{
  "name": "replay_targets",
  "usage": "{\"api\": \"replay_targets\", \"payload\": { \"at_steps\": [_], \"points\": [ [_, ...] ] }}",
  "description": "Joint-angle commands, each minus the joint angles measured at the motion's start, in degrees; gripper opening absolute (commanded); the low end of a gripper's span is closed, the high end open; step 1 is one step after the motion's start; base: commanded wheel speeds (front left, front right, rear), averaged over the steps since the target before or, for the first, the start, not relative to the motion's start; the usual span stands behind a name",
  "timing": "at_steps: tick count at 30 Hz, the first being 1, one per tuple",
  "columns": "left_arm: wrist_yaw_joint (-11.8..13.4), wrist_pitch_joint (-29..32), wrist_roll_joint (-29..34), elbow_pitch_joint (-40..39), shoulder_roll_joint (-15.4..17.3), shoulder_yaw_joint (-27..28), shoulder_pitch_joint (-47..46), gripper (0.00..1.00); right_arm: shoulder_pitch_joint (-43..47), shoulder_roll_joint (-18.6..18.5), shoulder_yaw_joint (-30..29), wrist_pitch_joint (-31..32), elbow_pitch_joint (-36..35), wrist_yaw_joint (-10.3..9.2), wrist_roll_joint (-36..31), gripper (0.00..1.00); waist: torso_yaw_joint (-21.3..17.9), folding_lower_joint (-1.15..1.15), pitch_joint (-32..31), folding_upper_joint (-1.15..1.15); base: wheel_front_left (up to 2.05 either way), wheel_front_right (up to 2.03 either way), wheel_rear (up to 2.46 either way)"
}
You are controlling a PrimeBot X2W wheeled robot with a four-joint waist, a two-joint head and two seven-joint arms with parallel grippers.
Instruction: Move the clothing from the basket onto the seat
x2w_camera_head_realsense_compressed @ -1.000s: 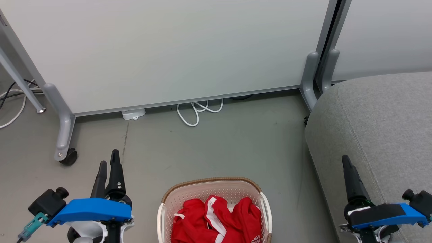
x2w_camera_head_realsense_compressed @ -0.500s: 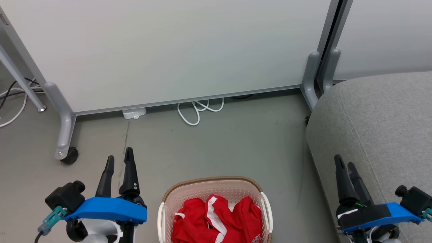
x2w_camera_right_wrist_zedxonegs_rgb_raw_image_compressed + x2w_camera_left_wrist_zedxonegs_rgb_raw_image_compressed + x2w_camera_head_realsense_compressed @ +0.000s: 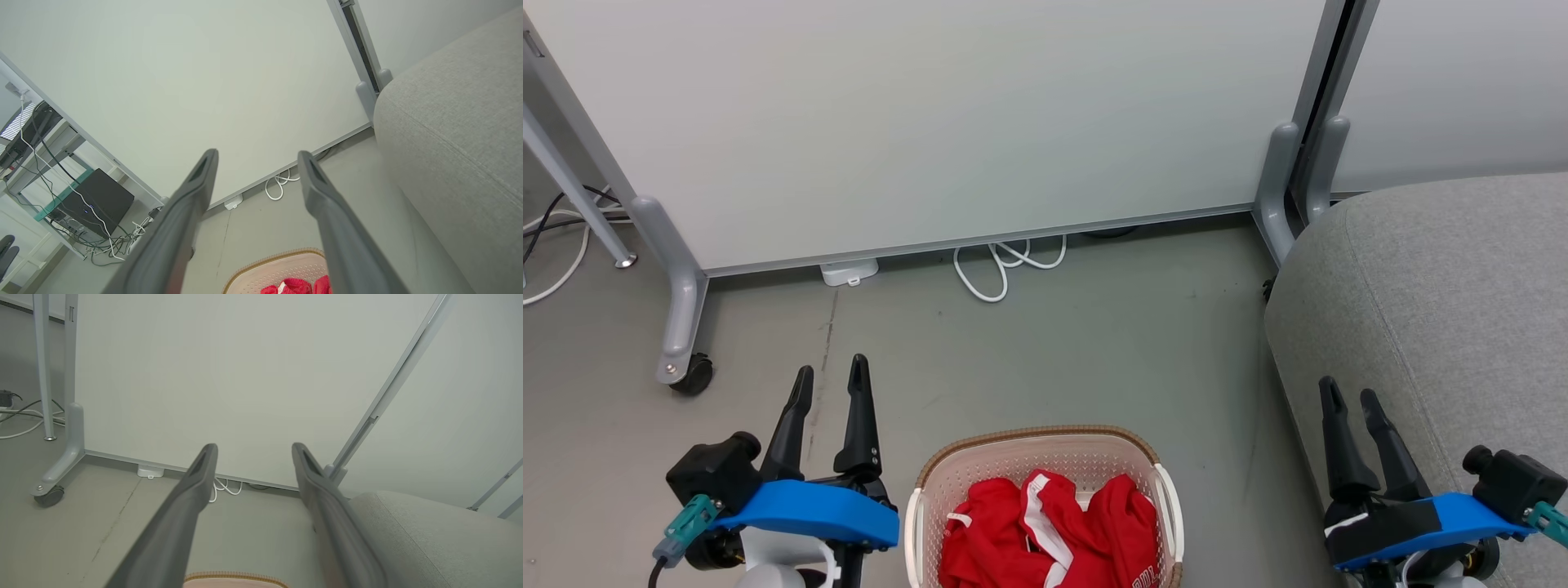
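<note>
Clothing point(image 3: 1045, 531) lies bunched inside the basket point(image 3: 1033, 435); the fabric is red with white trim and fills the visible part of the basket floor. The basket stands on the floor point(image 3: 1054, 351) at the bottom centre of the head view; its brown rim faces up, and its near end is cut off by the frame edge. The seat point(image 3: 1445, 286) occupies the right side of that view; it is grey and rounded, near the basket, with a strip of bare floor between them.

The left hand point(image 3: 832, 366) hovers over the floor just left of the basket; its fingers point away from the robot, spread apart, grasping nothing. In the left wrist view the basket rim shows between the fingers at the bottom edge.

The right hand point(image 3: 1348, 389) is right of the basket, overlapping the seat's near-left edge in the head view; its fingers are likewise spread and empty. In the right wrist view the red clothing and the basket rim show at the bottom edge; the seat rises on the right.

A pale partition panel point(image 3: 931, 122) stands behind; one grey leg carries a caster point(image 3: 691, 377). A white cable point(image 3: 1001, 273) is looped on the floor below the panel edge.
</note>
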Motion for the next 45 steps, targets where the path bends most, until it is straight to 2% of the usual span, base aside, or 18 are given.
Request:
{"api": "replay_targets", "payload": {
  "at_steps": [1, 20, 45],
  "points": [
    [-0.1, -0.5, 1.6, -0.3, 0.3, -0.3, -1.3, 1.00, 0.1, -0.4, 0.2, -0.6, -0.4, 0.10, -1.4, 1.00, 0.0, 0.00, 0.0, 0.00, 0.00, 0.00, 0.00],
    [-0.5, -3.1, 11.6, 0.1, 0.1, -1.3, -1.3, 1.00, 0.5, -0.5, -0.2, -3.2, 0.1, 0.12, -11.8, 1.00, 0.2, 0.00, 0.0, 0.00, 0.00, 0.00, 0.00],
    [-1.6, -5.9, 21.4, 2.4, 0.0, -1.9, -1.2, 1.00, 1.1, -0.6, -0.7, -6.0, 1.7, 0.15, -23.0, 1.00, 0.4, 0.00, -0.2, 0.00, 0.00, 0.00, 0.00]
  ]
}}
